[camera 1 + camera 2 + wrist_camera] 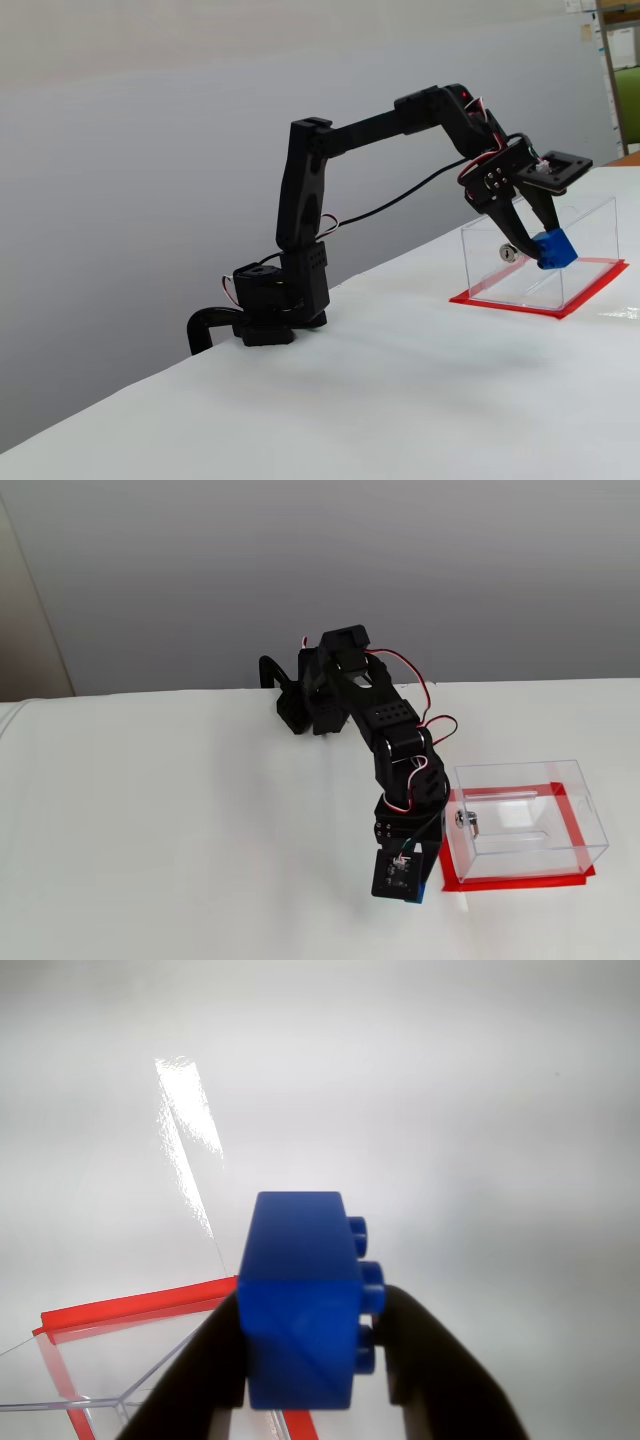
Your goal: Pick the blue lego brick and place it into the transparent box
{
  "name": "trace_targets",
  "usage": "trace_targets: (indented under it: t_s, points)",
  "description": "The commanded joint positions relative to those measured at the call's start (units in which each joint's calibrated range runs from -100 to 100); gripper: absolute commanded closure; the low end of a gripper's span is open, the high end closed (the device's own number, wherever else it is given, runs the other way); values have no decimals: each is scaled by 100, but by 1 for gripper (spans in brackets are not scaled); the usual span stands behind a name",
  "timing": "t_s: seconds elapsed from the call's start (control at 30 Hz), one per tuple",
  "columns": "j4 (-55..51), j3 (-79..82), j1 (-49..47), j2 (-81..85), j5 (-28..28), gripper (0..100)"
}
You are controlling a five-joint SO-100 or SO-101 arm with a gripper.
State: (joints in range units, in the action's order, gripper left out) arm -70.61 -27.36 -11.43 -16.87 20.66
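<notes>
The blue lego brick (300,1300) fills the middle of the wrist view, held between my black fingers (440,1370), its round studs pointing right. My gripper (545,252) is shut on the brick (554,248), which hangs in the air beside the transparent box (580,240). In the high fixed view my gripper (412,888) is just left of the box's (525,815) near left corner, with only a sliver of the brick (424,893) showing under the wrist. The box's red base (140,1305) and a clear wall edge lie at the wrist view's lower left.
A small silver lock piece (462,818) sits on the box's left wall. The arm's base (310,705) is clamped at the table's far edge. White tabletop (350,400) surrounds the box, and runs on past the gripper to the bottom of the high fixed view.
</notes>
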Motion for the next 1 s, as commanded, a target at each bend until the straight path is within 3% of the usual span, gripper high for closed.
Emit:
trace_targets:
  t_s: [0.0,0.47,0.7,0.97]
  points:
    - [-32,-40,149,749,-146,94]
    - [29,828,82,2217,-412,94]
    - [90,928,-487,2591,-615,94]
    - [847,928,-1633,2548,-809,94]
